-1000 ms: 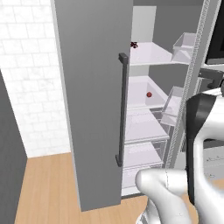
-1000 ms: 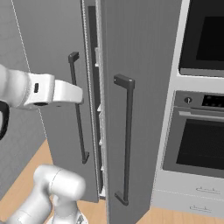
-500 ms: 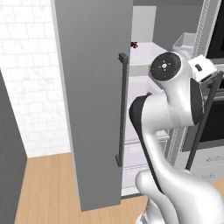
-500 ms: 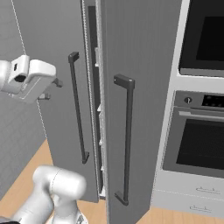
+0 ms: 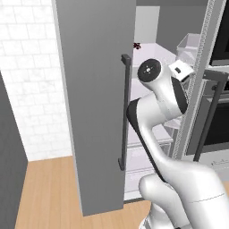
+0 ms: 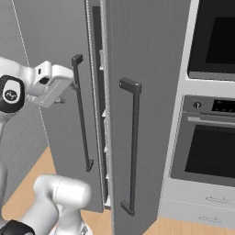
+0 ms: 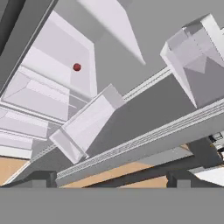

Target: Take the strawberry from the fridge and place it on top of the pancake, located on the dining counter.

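The fridge (image 5: 94,89) stands with its left door swung open, white shelves (image 5: 154,51) showing inside. In the hand view the strawberry (image 7: 77,67), a tiny red ball, lies on a white shelf (image 7: 61,48) far ahead, up and to the left. My gripper (image 7: 112,180) is open and empty, with dark fingertips (image 7: 41,178) at the bottom of that view. The hand (image 5: 181,71) hovers in front of the fridge opening at upper-shelf height, and my arm hides the strawberry in the left base view. The pancake and the dining counter are out of view.
A dark red-black cluster (image 5: 137,45) sits on the top shelf. Clear door bins (image 7: 87,127) (image 7: 197,61) hang close to the hand. The right door (image 6: 147,105) with its bar handle (image 6: 133,147) stands beside an oven (image 6: 211,147). A white brick wall (image 5: 31,89) is on the left.
The arm has swung up in front of the open fridge and now hides the strawberry in the left base view. The hand has moved toward the opening. The gripper stayed open.
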Motion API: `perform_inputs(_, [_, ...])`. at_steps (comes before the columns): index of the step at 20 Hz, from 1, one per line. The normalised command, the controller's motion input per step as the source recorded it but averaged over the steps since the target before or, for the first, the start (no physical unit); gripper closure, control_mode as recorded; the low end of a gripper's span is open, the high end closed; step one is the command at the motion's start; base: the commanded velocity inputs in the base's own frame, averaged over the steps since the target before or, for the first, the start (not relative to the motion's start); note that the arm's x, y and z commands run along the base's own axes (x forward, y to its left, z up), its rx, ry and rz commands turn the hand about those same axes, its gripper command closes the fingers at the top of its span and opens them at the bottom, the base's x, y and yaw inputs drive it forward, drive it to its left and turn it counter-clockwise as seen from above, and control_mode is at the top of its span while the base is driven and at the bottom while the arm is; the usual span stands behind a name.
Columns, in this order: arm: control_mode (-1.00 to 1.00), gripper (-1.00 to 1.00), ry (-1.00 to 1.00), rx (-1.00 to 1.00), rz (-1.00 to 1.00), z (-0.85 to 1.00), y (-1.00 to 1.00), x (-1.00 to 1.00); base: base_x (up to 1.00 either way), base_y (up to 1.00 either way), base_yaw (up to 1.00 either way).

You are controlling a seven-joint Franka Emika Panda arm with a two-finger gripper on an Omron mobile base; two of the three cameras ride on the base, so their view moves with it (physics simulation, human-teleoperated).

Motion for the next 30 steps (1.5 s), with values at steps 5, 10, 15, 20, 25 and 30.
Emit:
perform_inputs(5, [-1.0, -1.0, 0.0, -0.01, 0.0, -0.41, -0.01, 0.62, 0.0, 0.0, 0.0])
perform_inputs(10, [-1.0, -1.0, 0.0, 0.0, 0.0, -0.39, -0.12, 0.62, 0.0, 0.0, 0.0])
perform_inputs(15, [-1.0, -1.0, 0.03, 0.0, 0.0, -0.23, -0.3, 0.72, 0.0, 0.0, 0.0])
perform_inputs(20, [-1.0, -1.0, 0.06, 0.0, 0.0, -0.19, -0.41, 0.68, 0.0, 0.0, 0.0])
perform_inputs(25, [-1.0, -1.0, 0.02, 0.0, -0.01, -0.09, -0.56, 0.34, 0.0, 0.0, 0.0])
perform_inputs(30, [-1.0, -1.0, -0.02, 0.0, -0.08, 0.0, -0.73, -0.11, 0.0, 0.0, 0.0])
